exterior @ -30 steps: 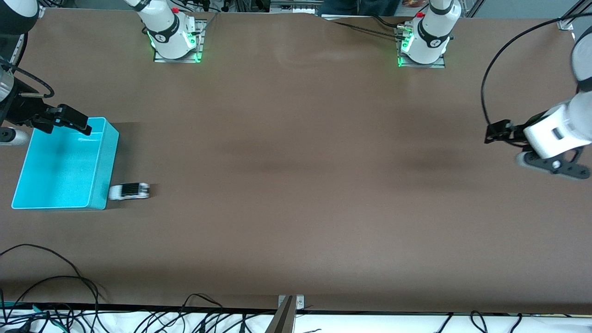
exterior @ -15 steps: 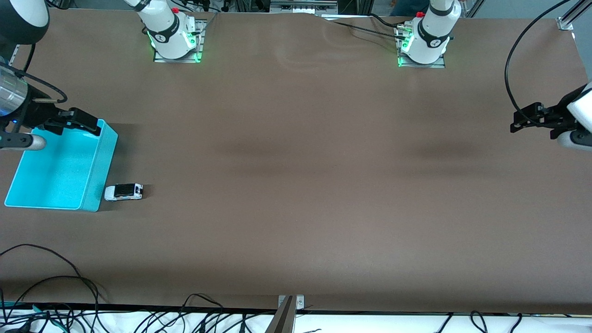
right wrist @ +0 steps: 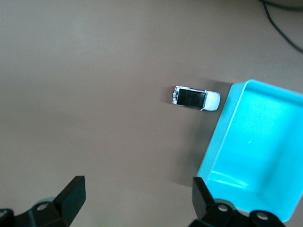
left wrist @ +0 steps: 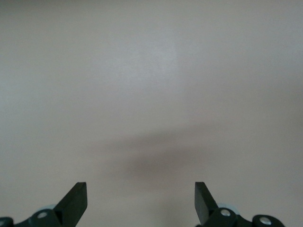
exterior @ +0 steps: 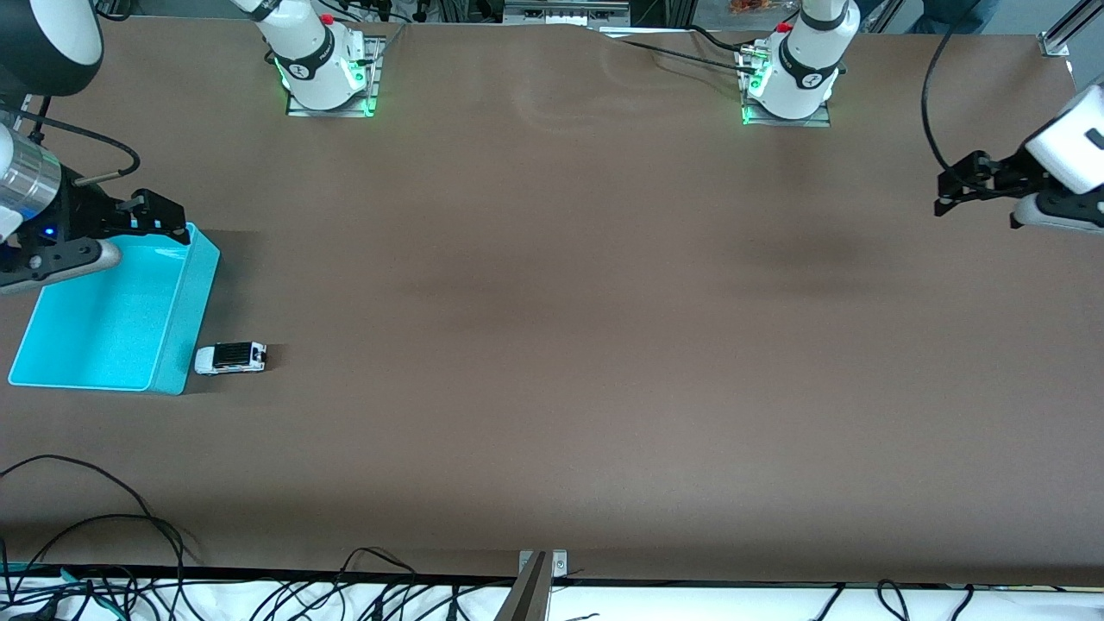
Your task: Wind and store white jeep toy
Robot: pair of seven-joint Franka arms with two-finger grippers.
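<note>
Even overhead light, soft shadows on table point(exterior: 552, 345), sharp.

High front camera; downward wrist cameras, jeep point(exterior: 230, 357) in only the right one.

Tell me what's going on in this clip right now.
Nothing is being held at the moment. The white jeep toy sits on the table right beside the cyan bin, outside it, so it isn't stored yet. The right gripper hovers open over the bin's corner farthest from the front camera. The left gripper is open too, waiting over bare table at the left arm's end, away from the toy.
</note>
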